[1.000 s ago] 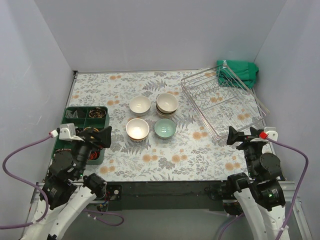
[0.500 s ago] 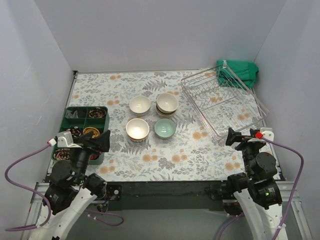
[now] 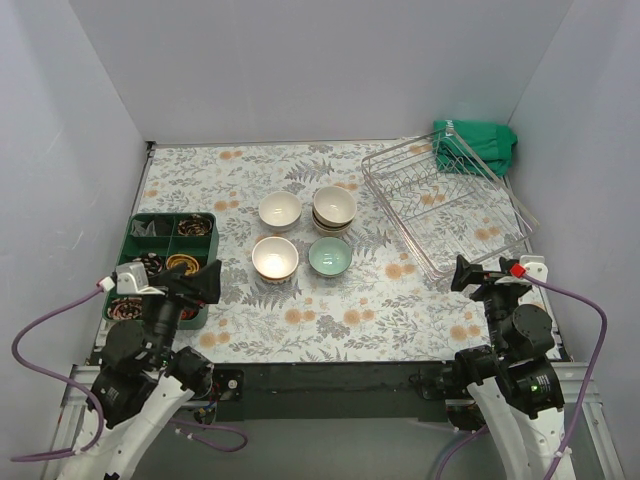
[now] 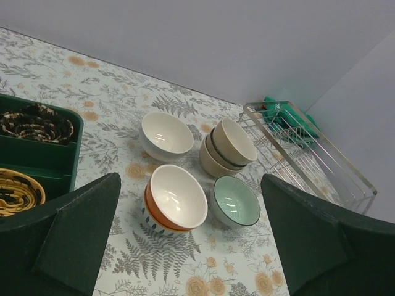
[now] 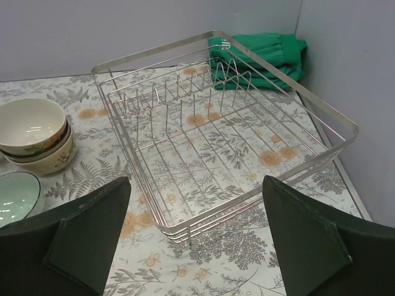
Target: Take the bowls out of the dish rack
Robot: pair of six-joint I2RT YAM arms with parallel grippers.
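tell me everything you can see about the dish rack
The dish rack is a rectangular basket of thin, shiny silver wire, with a raised rim around a grid floor. A row of upright prongs runs along its far part. It is empty. It sits flat on the floral table, at the far right and turned at an angle to the table's edges. Its far corner reaches the green cloth; whether it rests on the cloth cannot be told.

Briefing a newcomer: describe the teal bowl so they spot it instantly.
Left of the wire dish rack, bowls cluster mid-table. The teal bowl is the near-right one. It alone is pale green-blue; its neighbours are white or cream inside.
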